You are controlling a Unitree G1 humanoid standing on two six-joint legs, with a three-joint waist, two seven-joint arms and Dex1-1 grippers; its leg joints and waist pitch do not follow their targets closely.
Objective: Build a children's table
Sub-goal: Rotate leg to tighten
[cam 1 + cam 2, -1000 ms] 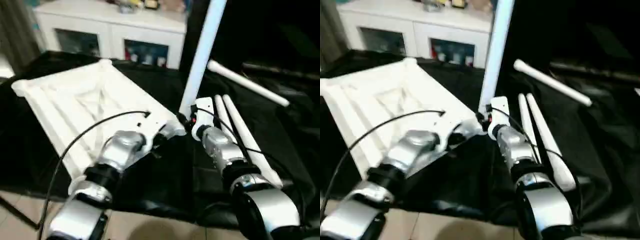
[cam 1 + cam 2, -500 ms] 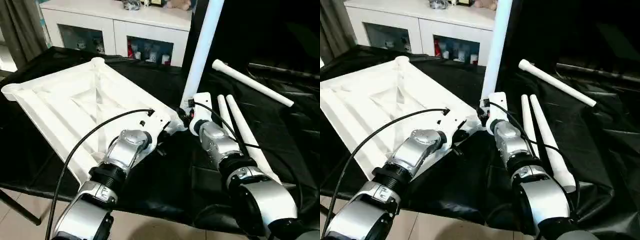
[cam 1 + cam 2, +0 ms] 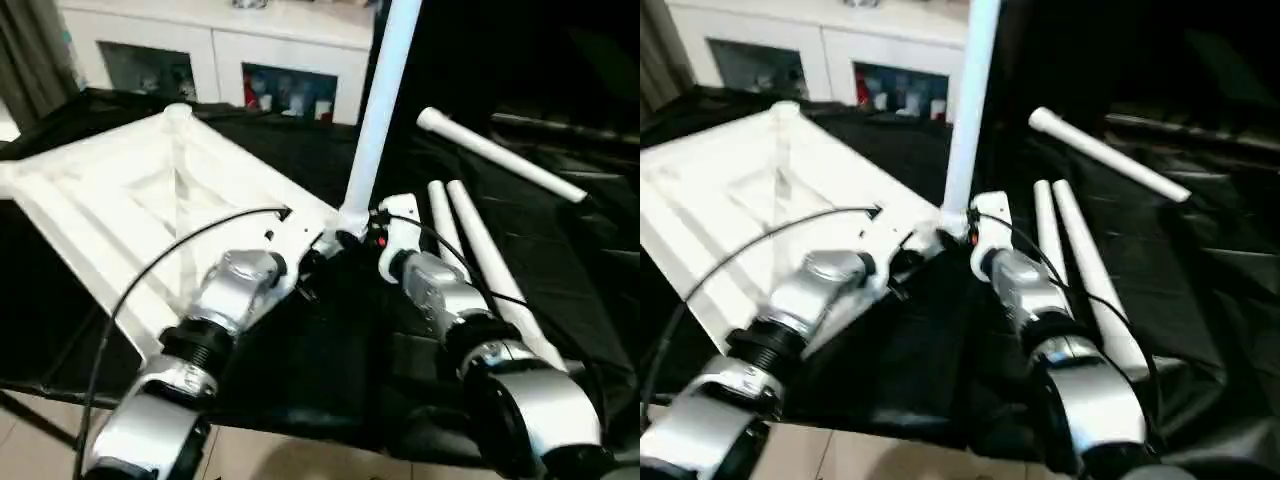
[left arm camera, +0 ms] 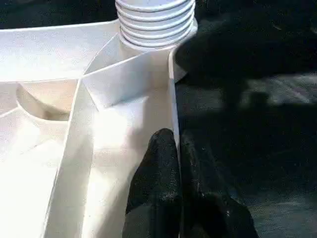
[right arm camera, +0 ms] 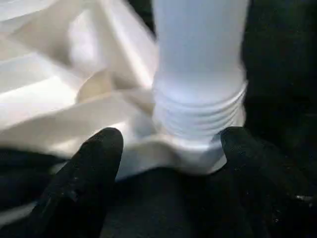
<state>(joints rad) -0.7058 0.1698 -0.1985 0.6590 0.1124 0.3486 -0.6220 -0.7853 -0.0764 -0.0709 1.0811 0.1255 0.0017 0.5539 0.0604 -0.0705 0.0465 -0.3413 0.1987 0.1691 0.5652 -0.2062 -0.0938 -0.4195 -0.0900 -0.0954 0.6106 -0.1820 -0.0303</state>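
Observation:
The children's table's white tabletop lies underside up on black cloth. One white leg stands upright in the corner socket nearest me, its ribbed end seated in it. My left gripper is shut on the tabletop's rim just beside that socket. My right gripper is open at the leg's base, one finger on each side and apart from it. Three more legs lie to the right: one farther back, two side by side.
A white glass-fronted cabinet stands behind the table. The black cloth drapes over the near edge, with tiled floor below. A black cable runs along my left forearm across the tabletop.
The whole picture has shifted and tilted with the head. Both grippers stay at the same corner of the tabletop, and the leg still stands upright.

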